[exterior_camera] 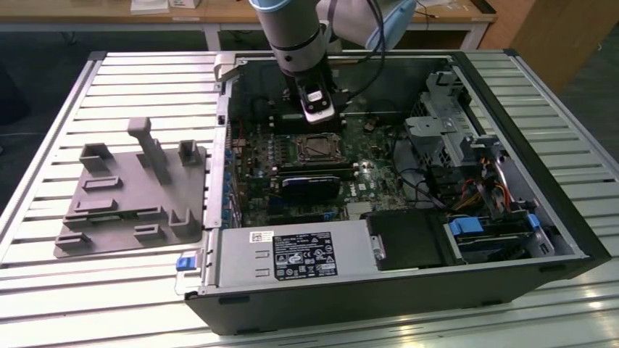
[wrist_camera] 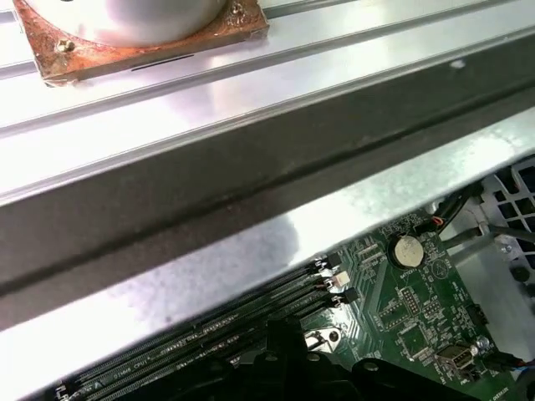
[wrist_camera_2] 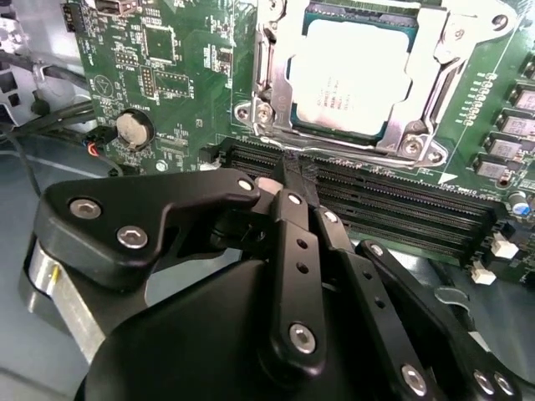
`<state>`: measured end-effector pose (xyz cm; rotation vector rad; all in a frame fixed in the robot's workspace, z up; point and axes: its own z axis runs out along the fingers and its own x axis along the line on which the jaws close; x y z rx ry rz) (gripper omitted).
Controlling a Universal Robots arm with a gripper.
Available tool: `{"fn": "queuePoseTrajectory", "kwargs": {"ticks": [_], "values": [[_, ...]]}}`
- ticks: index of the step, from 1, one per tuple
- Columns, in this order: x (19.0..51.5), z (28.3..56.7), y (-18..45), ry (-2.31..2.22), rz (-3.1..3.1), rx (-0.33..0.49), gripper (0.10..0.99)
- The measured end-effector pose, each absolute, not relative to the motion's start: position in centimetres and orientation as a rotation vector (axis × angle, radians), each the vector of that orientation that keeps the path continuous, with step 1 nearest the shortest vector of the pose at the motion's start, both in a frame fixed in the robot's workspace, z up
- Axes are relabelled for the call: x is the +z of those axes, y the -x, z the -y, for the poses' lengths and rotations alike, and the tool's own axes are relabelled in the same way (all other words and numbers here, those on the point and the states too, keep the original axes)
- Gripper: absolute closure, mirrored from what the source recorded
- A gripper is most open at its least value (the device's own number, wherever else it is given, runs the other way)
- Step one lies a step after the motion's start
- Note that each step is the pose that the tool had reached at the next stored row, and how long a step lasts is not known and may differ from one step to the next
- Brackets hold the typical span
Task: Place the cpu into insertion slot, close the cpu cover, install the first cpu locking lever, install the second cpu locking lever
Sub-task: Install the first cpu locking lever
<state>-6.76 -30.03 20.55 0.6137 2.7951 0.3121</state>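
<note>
Second wrist view: cpu (wrist_camera_2: 351,77) already sits in the insertion slot (wrist_camera_2: 292,125), w/ the cpu cover (wrist_camera_2: 435,79) down around it as a silver frame, so I'd judge steps 1-2 done and the lever work in hand. Pincer (wrist_camera_2: 288,171) is clenched on nothing, fingertips pinched together just beside the slot's near edge, over the black memory slots (wrist_camera_2: 393,205). Can't make out either lever's position, so whether any is latched is unclear; next move needs a fine tip contact right at the cover's edge, w/o scraping the motherboard (wrist_camera_2: 167,75).
</note>
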Motion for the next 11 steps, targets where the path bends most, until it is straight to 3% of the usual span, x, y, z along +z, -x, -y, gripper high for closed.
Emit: {"fn": "queuePoseTrajectory", "kwargs": {"ticks": [6, 11], "values": [[20.56, 30.03, 6.68, -0.618, -2.811, 0.303, 0.984], [20.52, 30.03, 6.40, -0.622, -2.843, 0.247, 0.984]]}}
